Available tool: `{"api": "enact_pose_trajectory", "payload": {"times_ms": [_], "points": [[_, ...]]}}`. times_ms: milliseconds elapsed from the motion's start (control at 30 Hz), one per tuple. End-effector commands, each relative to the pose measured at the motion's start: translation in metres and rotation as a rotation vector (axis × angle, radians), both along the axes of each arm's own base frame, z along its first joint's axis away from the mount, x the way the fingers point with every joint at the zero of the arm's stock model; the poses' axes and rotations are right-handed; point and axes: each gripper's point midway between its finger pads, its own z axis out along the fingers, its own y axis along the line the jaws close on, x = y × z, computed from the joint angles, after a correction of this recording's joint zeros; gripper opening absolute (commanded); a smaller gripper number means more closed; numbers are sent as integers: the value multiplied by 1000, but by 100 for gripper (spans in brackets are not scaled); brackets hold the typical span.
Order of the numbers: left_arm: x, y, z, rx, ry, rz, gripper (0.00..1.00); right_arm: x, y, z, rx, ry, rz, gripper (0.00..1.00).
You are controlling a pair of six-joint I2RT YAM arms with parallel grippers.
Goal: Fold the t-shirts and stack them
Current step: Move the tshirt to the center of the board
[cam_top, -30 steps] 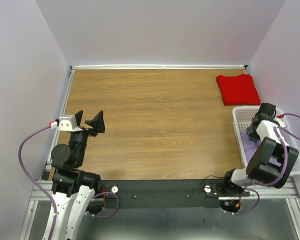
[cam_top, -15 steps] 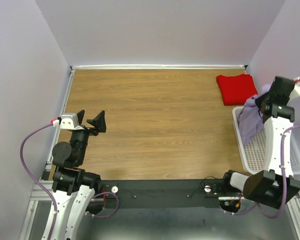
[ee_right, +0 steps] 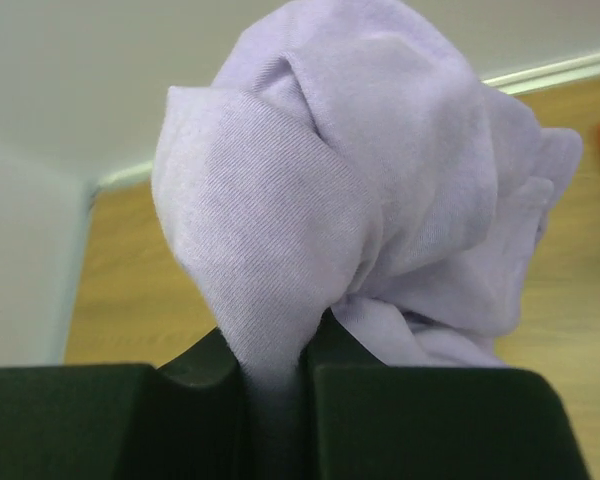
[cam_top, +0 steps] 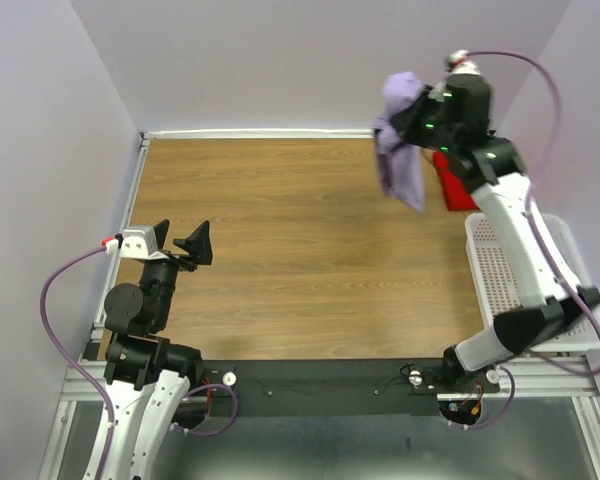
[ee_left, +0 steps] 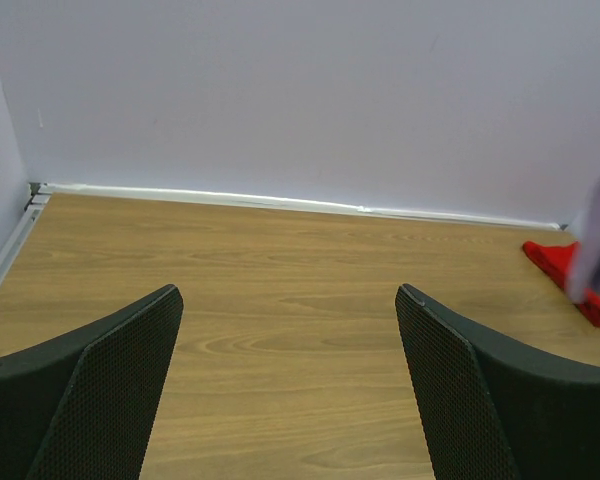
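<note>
Pale walls (cam_top: pixel 310 60) boxed in a wood-grain worktop (cam_top: pixel 300 260), the folded red t-shirt (cam_top: pixel 456 192) at its far right corner. Near that corner the right tool (ee_right: pixel 275 365) was pinched on a bunched fold of the lavender t-shirt (cam_top: pixel 401 160), dangling clear; light and limp, it would likely spread better gripped at the shoulders. The left tool (ee_left: pixel 288 300) gaped empty by the left edge.

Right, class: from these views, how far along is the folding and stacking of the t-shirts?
Done: the red t-shirt lies folded near the far right corner of the table. In hand: the lavender t-shirt hangs bunched in the air, the right gripper shut on it. Left: spreading it, folding it and stacking it with the red one. The left gripper is open and empty.
</note>
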Motion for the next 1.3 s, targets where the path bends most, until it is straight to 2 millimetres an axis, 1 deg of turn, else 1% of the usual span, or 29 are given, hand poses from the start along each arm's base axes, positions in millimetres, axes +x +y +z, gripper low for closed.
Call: {"api": "enact_pose_trajectory", "payload": {"times_ms": [0,33,67,133,167,233,267,300,367,400,500,533,567,633,667,733,767,867,900,933,967,1000,1033,1100,1133,1167,1200,1233,1267], "points": [[-3,2,9,-4,-26,3,95,1,108,-3,-9,-11,272,1],[-3,2,9,-4,-24,4,95,2,125,-6,-4,-16,305,1],[-4,2,9,-7,-26,2,95,1,148,-13,-2,-6,348,1],[-4,2,9,-6,-27,6,95,4,169,-19,10,-13,370,0],[-3,2,8,-5,-24,3,95,0,183,-23,5,-10,394,1],[-3,2,8,-6,-21,4,95,3,196,-37,-8,10,414,1],[-3,2,9,-9,-24,5,95,2,199,-39,-9,15,418,0],[-3,1,8,-7,-20,0,96,2,200,-43,-9,22,410,1],[-1,-1,6,-4,-15,-9,96,1,195,-46,-17,27,384,1],[-1,-3,6,-3,-16,-19,96,1,190,-52,-29,36,363,1],[2,-5,4,7,-2,-30,96,-1,162,-41,-61,5,247,1],[3,-6,3,9,4,-35,96,-4,147,-36,-87,-10,198,1],[3,-7,2,10,6,-39,96,-6,140,-30,-100,-21,176,1],[4,-8,2,10,7,-41,96,-10,127,-25,-145,-28,147,1],[4,-8,2,11,7,-42,96,-13,124,-18,-150,-39,148,1],[4,-9,2,12,5,-50,96,-14,124,-22,-190,-32,173,2],[4,-10,1,13,7,-53,96,-17,134,-25,-187,-27,234,3],[6,-10,1,14,11,-53,96,-17,164,-53,-169,37,374,7],[5,-15,0,21,13,-81,96,-17,175,-62,-164,56,406,8],[6,-17,-1,22,16,-88,96,-12,190,-86,-159,109,444,8],[6,-17,-1,19,16,-91,96,-9,200,-99,-161,136,469,8],[7,-18,-1,16,18,-97,97,-3,218,-123,-171,179,498,9],[7,-19,-1,16,15,-100,97,1,229,-139,-175,209,516,10],[9,-22,-4,0,31,-114,97,3,255,-156,-168,233,562,15],[10,-24,-6,-9,39,-122,97,8,278,-170,-152,255,603,24],[11,-26,-8,-21,47,-131,97,7,290,-172,-140,255,628,33],[12,-30,-13,-44,70,-151,97,2,307,-176,-127,262,665,47],[15,-33,-17,-52,86,-162,97,1,323,-171,-107,245,702,54],[15,-36,-20,-71,100,-179,98,-2,329,-171,-103,244,719,60]]}}
